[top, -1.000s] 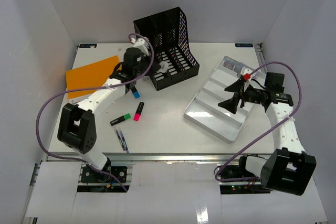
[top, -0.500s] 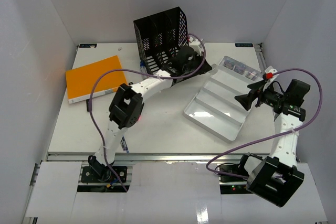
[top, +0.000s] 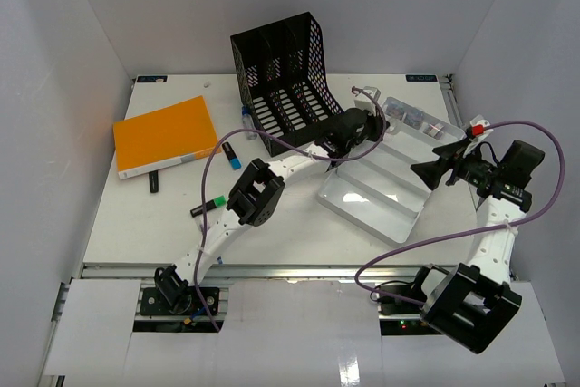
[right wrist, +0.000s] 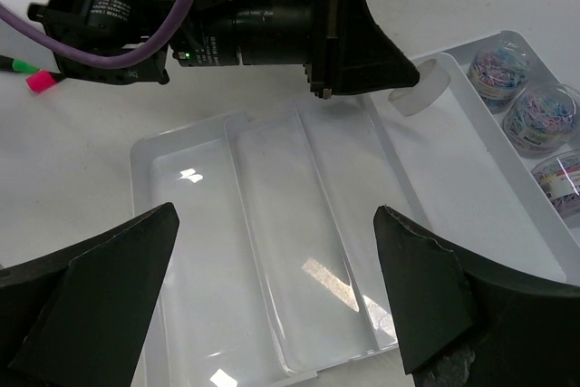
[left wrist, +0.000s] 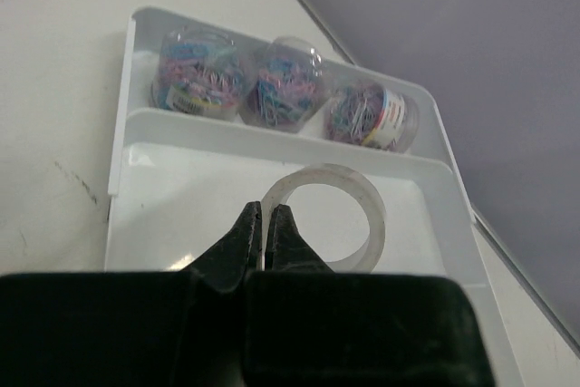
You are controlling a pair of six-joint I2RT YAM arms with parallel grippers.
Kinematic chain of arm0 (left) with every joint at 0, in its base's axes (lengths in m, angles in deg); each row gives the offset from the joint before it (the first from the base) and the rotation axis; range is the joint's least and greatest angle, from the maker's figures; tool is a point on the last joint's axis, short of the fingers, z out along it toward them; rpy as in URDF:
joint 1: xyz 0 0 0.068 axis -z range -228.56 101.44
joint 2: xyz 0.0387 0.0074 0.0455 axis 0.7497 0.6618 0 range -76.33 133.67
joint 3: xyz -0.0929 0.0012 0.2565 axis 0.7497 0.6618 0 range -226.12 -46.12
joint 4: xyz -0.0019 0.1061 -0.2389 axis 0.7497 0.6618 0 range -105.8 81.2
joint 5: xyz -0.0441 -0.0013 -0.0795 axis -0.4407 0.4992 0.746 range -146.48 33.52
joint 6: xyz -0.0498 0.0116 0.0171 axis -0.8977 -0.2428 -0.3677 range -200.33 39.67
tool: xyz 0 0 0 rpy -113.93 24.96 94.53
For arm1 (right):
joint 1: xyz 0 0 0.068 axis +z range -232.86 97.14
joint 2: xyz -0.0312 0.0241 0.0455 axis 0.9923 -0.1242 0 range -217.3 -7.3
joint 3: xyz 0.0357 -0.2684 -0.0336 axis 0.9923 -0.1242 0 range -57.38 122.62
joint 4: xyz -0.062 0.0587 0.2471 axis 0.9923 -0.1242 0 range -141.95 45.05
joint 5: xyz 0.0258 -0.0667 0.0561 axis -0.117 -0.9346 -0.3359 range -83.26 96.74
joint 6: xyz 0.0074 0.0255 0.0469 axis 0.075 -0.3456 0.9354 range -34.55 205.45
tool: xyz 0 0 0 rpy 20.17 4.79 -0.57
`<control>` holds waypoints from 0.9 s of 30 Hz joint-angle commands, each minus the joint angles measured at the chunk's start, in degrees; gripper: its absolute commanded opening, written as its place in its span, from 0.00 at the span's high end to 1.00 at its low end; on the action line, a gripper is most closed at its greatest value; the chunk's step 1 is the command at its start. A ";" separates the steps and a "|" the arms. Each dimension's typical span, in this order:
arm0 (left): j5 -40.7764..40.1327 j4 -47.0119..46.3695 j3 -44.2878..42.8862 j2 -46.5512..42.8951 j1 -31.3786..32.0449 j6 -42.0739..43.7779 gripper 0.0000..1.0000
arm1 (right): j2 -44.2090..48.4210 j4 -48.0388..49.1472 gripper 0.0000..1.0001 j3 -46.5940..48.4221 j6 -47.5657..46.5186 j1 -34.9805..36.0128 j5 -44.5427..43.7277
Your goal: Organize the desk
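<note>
The white desk spreads beneath both arms, a silver tray near its right edge, where the right gripper hovers with jaws wide apart and the left gripper pinches a clear tape roll.

- Left arm: stretched far forward and to the right, wrist low.
- Left pincer: jaws pinched together on the wall of a clear tape ring.
- Right arm: raised, wrist pointing left.
- Right pincer: jaws spread wide, holding nothing.
</note>
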 commanded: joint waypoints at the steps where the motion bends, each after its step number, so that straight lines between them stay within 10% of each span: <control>1: -7.95 -6.33 -5.72 2.59 0.07 4.06 1.00 | -0.66 2.49 0.05 -0.49 1.76 -0.68 2.83; 11: -10.77 -6.49 -6.34 5.32 0.12 7.27 0.96 | -0.83 4.07 0.05 -1.30 3.13 -1.24 4.66; 19: -7.98 -4.93 -6.00 3.34 0.32 5.47 0.50 | -0.84 5.38 0.05 -2.06 3.69 -1.38 4.76; 27: -5.43 -2.42 1.21 -6.39 0.59 5.84 0.38 | -0.32 4.58 0.05 -2.82 1.65 -1.63 5.51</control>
